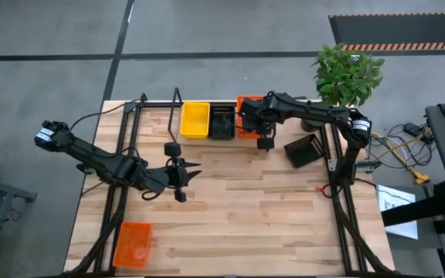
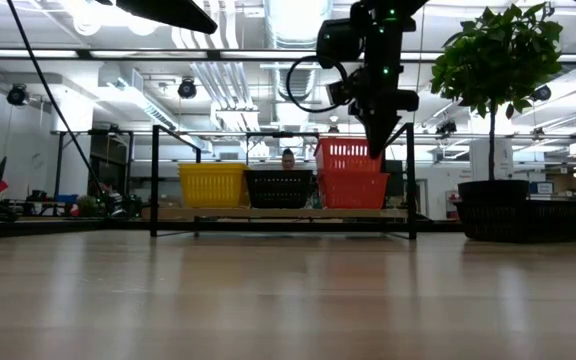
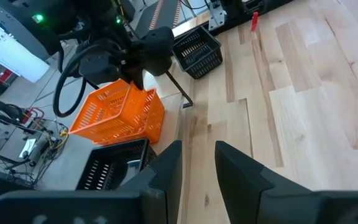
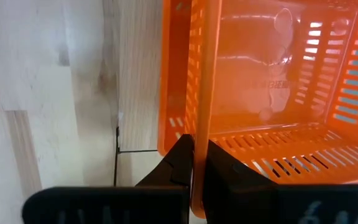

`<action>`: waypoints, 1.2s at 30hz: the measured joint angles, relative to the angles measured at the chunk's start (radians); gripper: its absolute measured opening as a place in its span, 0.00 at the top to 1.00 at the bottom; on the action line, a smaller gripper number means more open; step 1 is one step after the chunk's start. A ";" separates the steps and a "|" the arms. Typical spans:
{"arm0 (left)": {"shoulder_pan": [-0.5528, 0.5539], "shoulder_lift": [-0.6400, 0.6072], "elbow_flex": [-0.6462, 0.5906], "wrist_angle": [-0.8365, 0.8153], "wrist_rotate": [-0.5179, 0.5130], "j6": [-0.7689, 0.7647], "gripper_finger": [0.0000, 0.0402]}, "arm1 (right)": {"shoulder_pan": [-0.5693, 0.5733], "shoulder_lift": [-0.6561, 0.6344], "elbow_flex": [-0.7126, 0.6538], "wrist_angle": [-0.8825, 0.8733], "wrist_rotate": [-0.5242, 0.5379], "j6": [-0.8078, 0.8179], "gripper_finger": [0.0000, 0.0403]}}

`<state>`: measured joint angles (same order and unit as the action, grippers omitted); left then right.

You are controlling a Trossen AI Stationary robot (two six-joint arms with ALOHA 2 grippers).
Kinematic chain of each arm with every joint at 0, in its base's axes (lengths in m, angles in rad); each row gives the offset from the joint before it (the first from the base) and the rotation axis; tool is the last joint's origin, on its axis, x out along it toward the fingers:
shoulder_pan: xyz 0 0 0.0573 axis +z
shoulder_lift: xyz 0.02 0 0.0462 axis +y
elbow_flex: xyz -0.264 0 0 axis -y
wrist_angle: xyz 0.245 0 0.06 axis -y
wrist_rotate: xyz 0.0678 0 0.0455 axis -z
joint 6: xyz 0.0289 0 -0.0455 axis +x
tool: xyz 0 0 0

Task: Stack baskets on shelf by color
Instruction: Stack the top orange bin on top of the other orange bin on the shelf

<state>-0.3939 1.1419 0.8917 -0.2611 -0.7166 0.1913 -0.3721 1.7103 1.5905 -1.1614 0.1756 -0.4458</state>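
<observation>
Left fingers [image 3: 166,177] fill the foreground of the left wrist view, spread apart, holding nothing. Left gripper [image 1: 182,179] hangs over bare table [image 1: 269,224] mid-board, aimed rightward across the table.

Right gripper [image 4: 194,163]: fingers pinched tight on the wall of an orange basket [image 4: 272,81], one finger inside, one outside. That basket [image 2: 348,155] sits nested on a second orange basket [image 2: 353,190] at the shelf end directly below the gripper. Top one looks slightly tilted, not fully seated. Long axis runs front-to-back of the shelf, open side up.

Beside the right gripper, along the shelf: black basket [image 1: 222,122], then yellow basket [image 1: 195,120], same orientation.

Loose black basket [image 1: 303,150] on the table just past the right gripper, skewed. Another orange basket [image 1: 132,244] well behind the left gripper, near the table corner.
</observation>
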 joint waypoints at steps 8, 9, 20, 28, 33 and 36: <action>0.000 0.000 0.000 0.001 0.000 0.000 0.80 | 0.000 0.000 -0.029 0.001 0.000 0.013 0.98; 0.000 0.000 0.000 0.002 0.000 0.000 0.80 | 0.000 0.000 -0.034 0.001 -0.001 0.013 0.98; 0.000 0.000 0.000 0.010 0.000 0.006 0.80 | 0.001 0.001 -0.054 0.001 -0.004 0.009 0.98; 0.000 0.000 0.000 0.010 0.000 0.006 0.80 | 0.001 0.001 -0.054 -0.002 -0.053 0.008 0.98; 0.000 0.000 0.000 0.010 0.000 0.006 0.80 | 0.001 0.001 -0.054 -0.003 -0.053 0.016 0.98; 0.000 0.000 0.000 0.010 0.000 0.006 0.80 | 0.001 0.001 -0.054 -0.003 -0.053 0.021 0.97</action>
<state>-0.3939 1.1419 0.8917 -0.2512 -0.7168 0.1970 -0.3710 1.7111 1.5368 -1.1645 0.1223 -0.4245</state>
